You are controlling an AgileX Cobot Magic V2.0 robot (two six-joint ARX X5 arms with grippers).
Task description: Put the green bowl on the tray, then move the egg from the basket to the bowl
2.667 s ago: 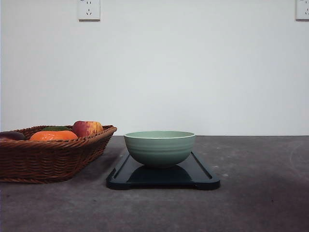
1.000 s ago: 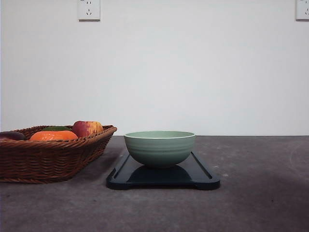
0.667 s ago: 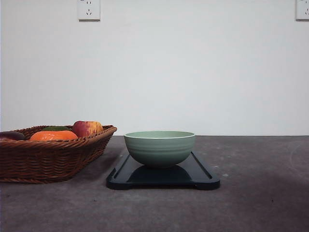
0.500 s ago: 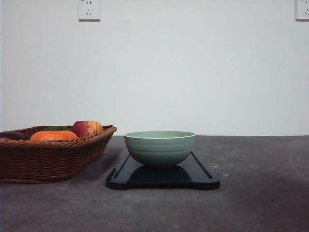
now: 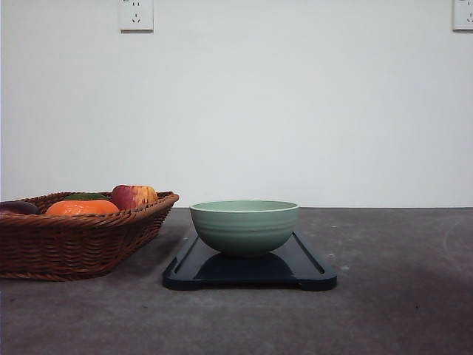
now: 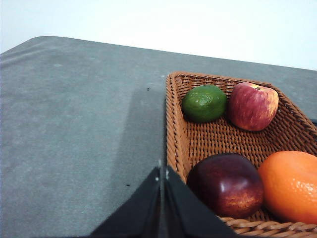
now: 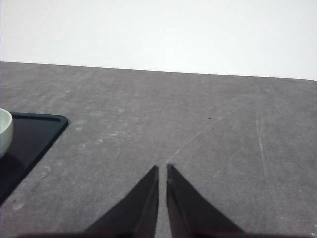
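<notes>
The green bowl [image 5: 244,226] sits upright on the tray [image 5: 310,270], roughly centred, so the first half of the job looks done — what remains is the egg. No egg can be made out in the basket [image 5: 81,244]: the left wrist view shows a lime [image 6: 204,103], a red apple [image 6: 252,105], a dark plum-like fruit [image 6: 227,184] and an orange [image 6: 290,185], and the front view shows only the tops of the fruit over the braided rim. It may lie hidden behind or under them; I cannot tell

The left gripper [image 6: 162,174] hangs just outside the basket's near corner with its fingers pressed together and holding nothing. It seems the natural arm for the pick, since the basket lies on its side. To do this step well it should spread its fingers first, rise over the rim rather than drag across the weave, and look into the basket before committing. An egg would be smooth and likely to roll, so a gentle squeeze across its narrow width suits it, then a low release inside the bowl

The right gripper [image 7: 163,174] is also closed to a thin slit and empty, over bare table [image 7: 208,129] beside the tray's corner — well clear of the path

The fruit is the main obstacle: crowded, round, easy to nudge. The basket's rim nearly touches the tray's left end
</notes>
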